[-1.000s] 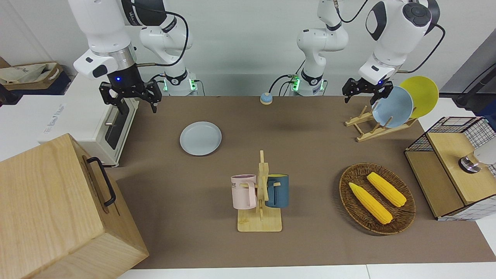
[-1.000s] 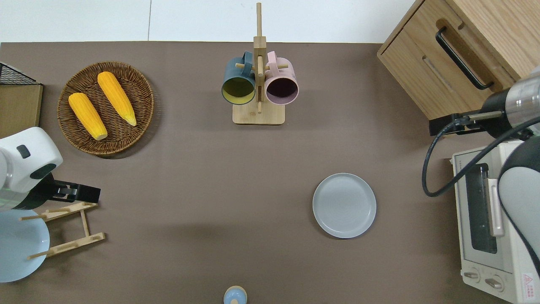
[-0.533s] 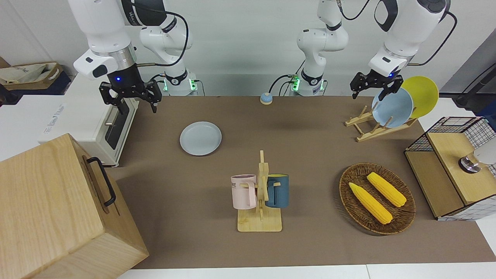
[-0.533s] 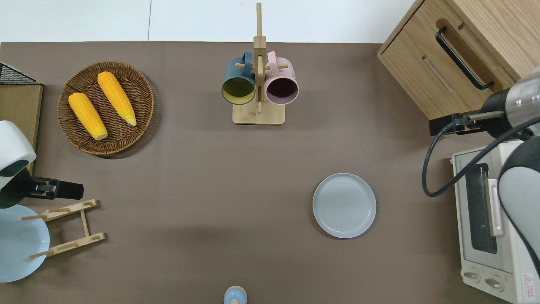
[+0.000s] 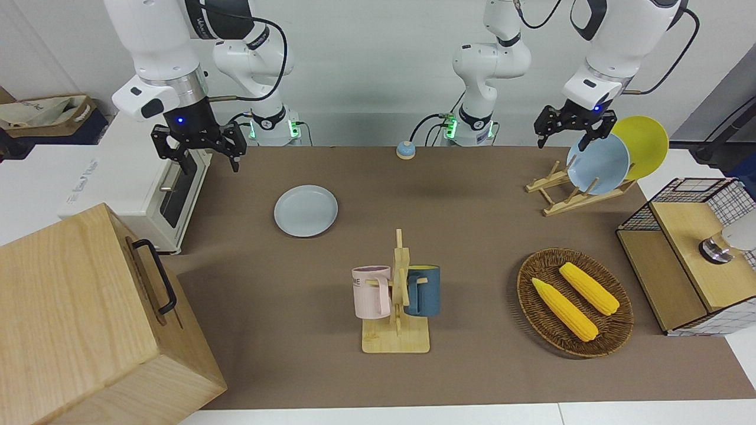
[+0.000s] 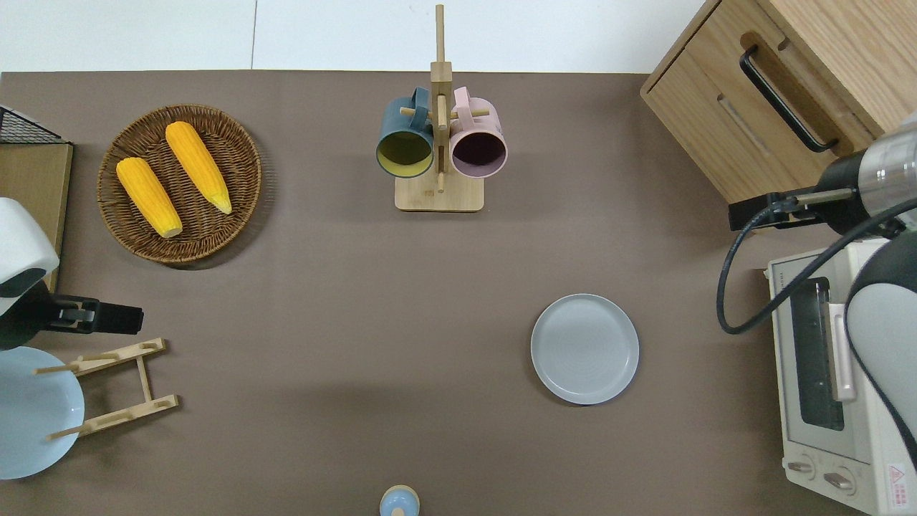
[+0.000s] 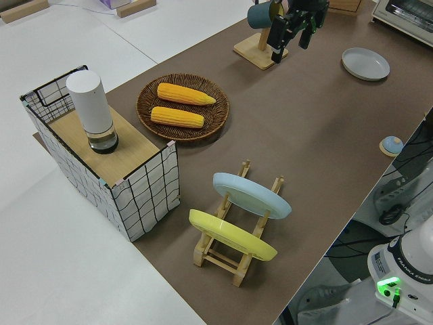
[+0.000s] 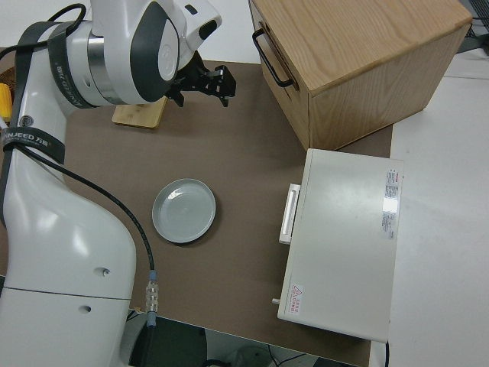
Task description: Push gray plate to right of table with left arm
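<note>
Gray plate: the round, shallow, pale gray plate with a low raised rim [image 6: 584, 349] lies flat on the brown-covered surface [image 6: 344, 301], toward the right arm's end, nearer to the robots than the wooden mug rack [image 6: 438, 143] and just apart from the white toaster oven [image 6: 834, 373]. Nothing touches it.

Left claw: the small black two-finger claw of the left arm [image 5: 569, 125] hangs in the air over bare brown cover, just beside the wooden dish rack [image 5: 570, 189]. Its fingers stand spread and hold nothing. In the overhead view the arm is cut off at the frame's edge.

Right claw: the right arm is parked; its black claw [image 5: 198, 147] is spread and empty. The overhead view shows it only partly, behind its own cable and wrist.

Dish rack: it carries a sky-blue plate [image 5: 598, 163] and a yellow plate [image 5: 641, 144], both leaning. The overhead view cuts the blue one at the edge and hides the yellow one.

Mug rack: a dark teal mug [image 5: 423, 290] and a pink mug [image 5: 372, 291] hang on it.

Basket: the round wicker basket [image 5: 574, 301] holds two yellow corn cobs [image 5: 564, 309].

Other things: a large wooden box with a black handle [image 5: 94, 319] stands at the right arm's end, cut off at the frame's edge. A wire-sided wooden crate [image 5: 691, 254] at the left arm's end bears a white cylinder [image 7: 91, 108].
</note>
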